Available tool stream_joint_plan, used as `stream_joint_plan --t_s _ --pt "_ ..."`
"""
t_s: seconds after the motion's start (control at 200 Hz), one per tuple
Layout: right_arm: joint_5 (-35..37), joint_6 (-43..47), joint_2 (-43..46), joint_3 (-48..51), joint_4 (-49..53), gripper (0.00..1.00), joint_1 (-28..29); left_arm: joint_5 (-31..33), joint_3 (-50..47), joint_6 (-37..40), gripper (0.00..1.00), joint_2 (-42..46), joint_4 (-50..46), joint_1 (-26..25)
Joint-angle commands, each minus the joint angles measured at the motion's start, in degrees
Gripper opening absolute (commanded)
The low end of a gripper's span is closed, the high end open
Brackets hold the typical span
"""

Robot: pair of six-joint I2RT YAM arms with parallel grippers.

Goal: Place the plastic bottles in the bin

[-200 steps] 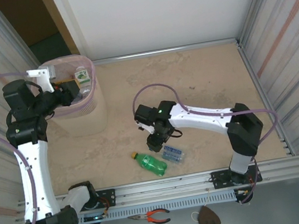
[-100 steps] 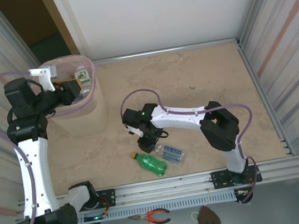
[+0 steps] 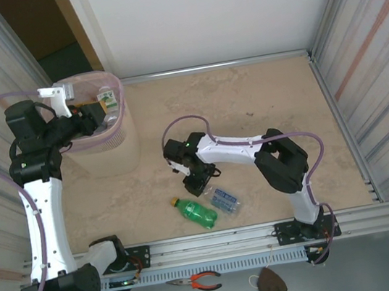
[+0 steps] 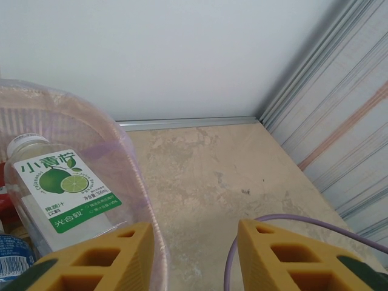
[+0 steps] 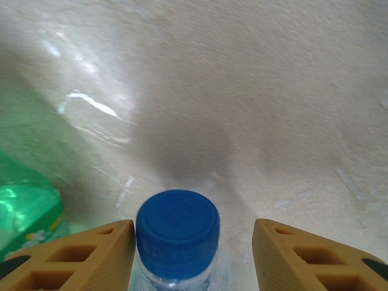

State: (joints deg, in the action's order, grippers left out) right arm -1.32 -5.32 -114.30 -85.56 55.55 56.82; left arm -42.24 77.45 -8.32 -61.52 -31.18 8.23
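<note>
The pink mesh bin [image 3: 108,133] stands at the back left, holding several bottles, among them a clear one with a white and green lime label [image 4: 57,191]. My left gripper [image 3: 92,119] hovers open over the bin's rim [image 4: 136,182], nothing between its fingers. On the floor near the front lie a green bottle [image 3: 196,212] and a clear bottle with a blue label [image 3: 222,200]. My right gripper [image 3: 195,184] is low over the clear bottle's neck, open. Its blue cap [image 5: 177,233] sits between the yellow fingers [image 5: 79,254], close against the left one, with a wide gap to the right one.
Corrugated metal walls close in both sides, a white wall the back. Orange-handled pliers [image 3: 200,281] and a dark mask [image 3: 267,288] lie below the front rail. A purple cable [image 4: 291,221] loops by the left gripper. Bare floor stretches across the back right.
The right arm swung left and lowered its gripper toward the clear bottle's neck, so the cap now sits between its fingers. The left arm barely moved.
</note>
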Motion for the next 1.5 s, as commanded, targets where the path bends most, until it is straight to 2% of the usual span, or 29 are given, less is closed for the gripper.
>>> stream_joint_plan --t_s 0.0,0.491,0.751,0.957,1.267,1.493 --pt "0.1 0.1 -0.5 1.0 1.5 0.52 -1.5 -1.4 0.8 -1.0 0.41 0.1 1.5 0.1" --pt "0.0 -2.3 -2.2 0.1 2.0 0.52 -2.1 -1.2 1.6 -1.1 0.41 0.3 1.2 0.0" --pt "0.9 -3.1 -1.8 -0.1 1.9 0.43 -2.5 -1.2 1.7 -1.0 0.40 0.5 1.1 0.1" --pt "2.1 -3.6 0.8 0.3 1.3 0.35 -3.7 -1.3 1.3 -1.2 0.40 0.6 1.5 0.0" --pt "2.0 -4.4 7.4 0.7 -0.3 0.29 -5.8 -4.1 1.0 -0.8 0.38 0.5 2.9 -0.4" --pt "1.6 -5.4 14.1 0.7 -2.1 0.27 -8.9 -5.0 0.4 1.1 0.38 0.8 3.5 -4.1"
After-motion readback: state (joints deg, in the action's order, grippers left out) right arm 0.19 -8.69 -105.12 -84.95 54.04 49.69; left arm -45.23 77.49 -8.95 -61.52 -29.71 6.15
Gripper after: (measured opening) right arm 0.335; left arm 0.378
